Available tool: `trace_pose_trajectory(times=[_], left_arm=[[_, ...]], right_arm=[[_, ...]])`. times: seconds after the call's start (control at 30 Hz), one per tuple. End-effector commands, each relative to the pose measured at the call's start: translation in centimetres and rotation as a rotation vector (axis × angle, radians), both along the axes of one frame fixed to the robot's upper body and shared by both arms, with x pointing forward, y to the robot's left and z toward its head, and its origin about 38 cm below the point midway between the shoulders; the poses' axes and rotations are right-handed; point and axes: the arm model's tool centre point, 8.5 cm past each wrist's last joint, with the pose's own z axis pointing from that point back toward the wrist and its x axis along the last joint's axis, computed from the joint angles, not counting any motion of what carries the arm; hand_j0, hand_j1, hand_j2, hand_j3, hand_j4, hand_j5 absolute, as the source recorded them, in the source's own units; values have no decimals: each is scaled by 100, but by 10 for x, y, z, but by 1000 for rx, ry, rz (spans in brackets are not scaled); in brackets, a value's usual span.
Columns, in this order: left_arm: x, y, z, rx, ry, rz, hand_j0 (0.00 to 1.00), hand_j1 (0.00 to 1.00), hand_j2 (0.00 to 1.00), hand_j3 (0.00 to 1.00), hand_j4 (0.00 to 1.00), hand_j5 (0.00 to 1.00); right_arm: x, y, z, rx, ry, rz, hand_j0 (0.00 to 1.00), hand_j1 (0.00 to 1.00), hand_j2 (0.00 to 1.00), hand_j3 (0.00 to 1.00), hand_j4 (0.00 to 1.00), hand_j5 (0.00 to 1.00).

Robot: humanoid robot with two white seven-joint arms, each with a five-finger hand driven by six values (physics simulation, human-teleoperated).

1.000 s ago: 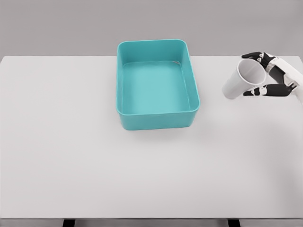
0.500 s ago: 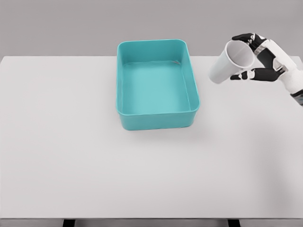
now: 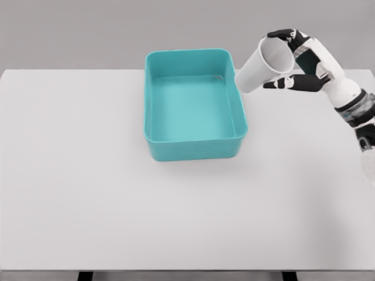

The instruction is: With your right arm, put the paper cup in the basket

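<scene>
So right now my right hand (image 3: pixel 300 58) is up in the air at the far right side of the table (image 3: pixel 88 193), with the paper cup (image 3: pixel 263 64) clamped in it. Black fingers (image 3: pixel 281 34) curl over the top of the rim and my thumb (image 3: pixel 287 84) presses in from underneath, so the cup is pinched between them near its open end. It's tipped way over on its side, mouth facing back toward my wrist and the closed bottom pointing down and left at the basket (image 3: pixel 153 99). That bottom end sits just beside the basket's right wall, near the far right corner, and from my head camera it looks like it slightly overlaps the rim, though I honestly can't tell whether it's above the rim or just outside it. It isn't touching the table. The basket itself is a teal rectangular tub with rounded corners, sitting flat a bit past the middle of the white table, and I can see straight down to its floor. My white forearm (image 3: pixel 351 105) runs off toward the right edge of the view.
</scene>
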Motion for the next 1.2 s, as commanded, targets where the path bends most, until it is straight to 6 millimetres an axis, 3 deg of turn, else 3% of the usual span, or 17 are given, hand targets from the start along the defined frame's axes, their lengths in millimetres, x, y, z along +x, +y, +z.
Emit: trace_pose_trajectory(times=[0.0, 0.23, 0.47, 0.63, 0.87, 0.97, 1.17], left_arm=[[0, 0, 0, 0, 0, 0, 100, 100, 100, 100, 100, 100], [0, 0, 0, 0, 0, 0, 100, 100, 100, 100, 100, 100], [0, 0, 0, 0, 0, 0, 100, 100, 100, 100, 100, 100], [0, 0, 0, 0, 0, 0, 100, 100, 100, 100, 100, 100], [0, 0, 0, 0, 0, 0, 100, 100, 100, 100, 100, 100], [0, 0, 0, 0, 0, 0, 100, 100, 100, 100, 100, 100], [0, 0, 0, 0, 0, 0, 100, 100, 100, 100, 100, 100]], right_arm=[[1, 9, -2, 12, 3, 16, 71, 71, 71, 71, 71, 71], [1, 41, 1, -7, -2, 82, 72, 72, 72, 72, 72, 72], [8, 51, -26, -103, 38, 62, 72, 72, 72, 72, 72, 72], [10, 68, -31, -203, 51, 78, 71, 71, 71, 71, 71, 71], [14, 88, -19, -288, 13, 98, 72, 72, 72, 72, 72, 72], [13, 106, -7, -384, -9, 104, 72, 72, 72, 72, 72, 72], [13, 120, -1, -562, -22, 64, 72, 72, 72, 72, 72, 72]])
